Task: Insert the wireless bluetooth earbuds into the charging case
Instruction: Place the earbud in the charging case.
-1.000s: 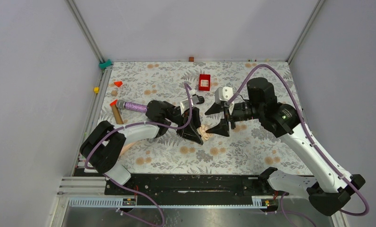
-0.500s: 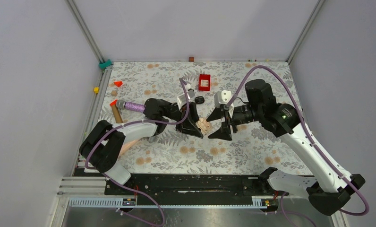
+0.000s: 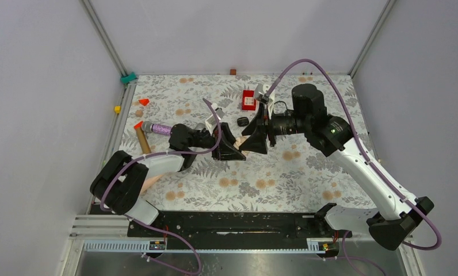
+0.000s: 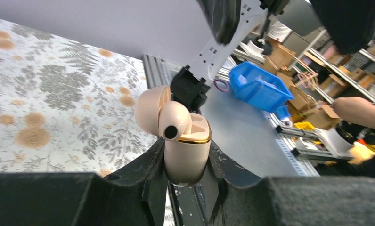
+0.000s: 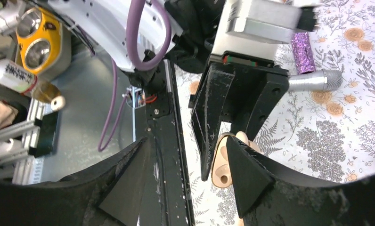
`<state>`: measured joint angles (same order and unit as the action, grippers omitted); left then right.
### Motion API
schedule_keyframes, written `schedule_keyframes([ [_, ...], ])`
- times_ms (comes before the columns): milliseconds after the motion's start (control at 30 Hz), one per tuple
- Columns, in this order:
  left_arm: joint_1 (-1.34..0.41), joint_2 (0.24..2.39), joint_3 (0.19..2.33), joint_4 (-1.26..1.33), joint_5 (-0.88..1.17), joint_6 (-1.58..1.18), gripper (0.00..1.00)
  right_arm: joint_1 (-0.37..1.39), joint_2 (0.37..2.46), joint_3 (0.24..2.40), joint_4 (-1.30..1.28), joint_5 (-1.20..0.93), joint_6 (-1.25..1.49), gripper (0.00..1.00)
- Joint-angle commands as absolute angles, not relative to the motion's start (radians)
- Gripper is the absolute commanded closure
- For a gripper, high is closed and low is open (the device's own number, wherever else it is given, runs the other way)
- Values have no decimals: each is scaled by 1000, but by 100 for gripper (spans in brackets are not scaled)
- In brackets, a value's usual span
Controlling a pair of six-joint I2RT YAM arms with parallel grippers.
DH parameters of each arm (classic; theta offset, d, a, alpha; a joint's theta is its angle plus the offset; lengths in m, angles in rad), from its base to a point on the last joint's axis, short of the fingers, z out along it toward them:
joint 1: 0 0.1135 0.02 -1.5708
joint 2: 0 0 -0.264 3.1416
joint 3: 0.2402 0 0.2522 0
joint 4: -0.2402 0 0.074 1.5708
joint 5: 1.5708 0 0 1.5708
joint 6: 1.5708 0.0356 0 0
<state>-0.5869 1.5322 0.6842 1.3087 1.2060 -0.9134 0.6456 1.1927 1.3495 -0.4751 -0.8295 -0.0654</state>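
the right fingers (image 3: 255, 137) have swung left, close to the left fingers (image 3: 229, 148), over the table's middle. the left fingers pinch the beige charging case (image 4: 185, 150), lid open, an earbud (image 4: 174, 123) at its mouth; the right fingers stand spread, holding nothing, tips just beside the case.

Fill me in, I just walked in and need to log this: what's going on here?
The left gripper is shut on a beige, gold-rimmed oval charging case with its lid open. A beige earbud with a dark tip sits in its mouth. The right gripper, jaws open, is close beside the case.
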Motion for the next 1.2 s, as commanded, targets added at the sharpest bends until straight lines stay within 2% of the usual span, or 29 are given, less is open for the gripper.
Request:
schedule_keyframes([
  [0,-564,1466,634,1409,1063,-795,100,652,1209,1401,-388,-784,90,32],
  [367,-534,1433,597,1329,970,-694,100,653,1280,1377,-314,-773,183,36],
  [1167,-521,1429,598,1370,986,-729,100,687,1325,1357,-360,-627,102,41],
])
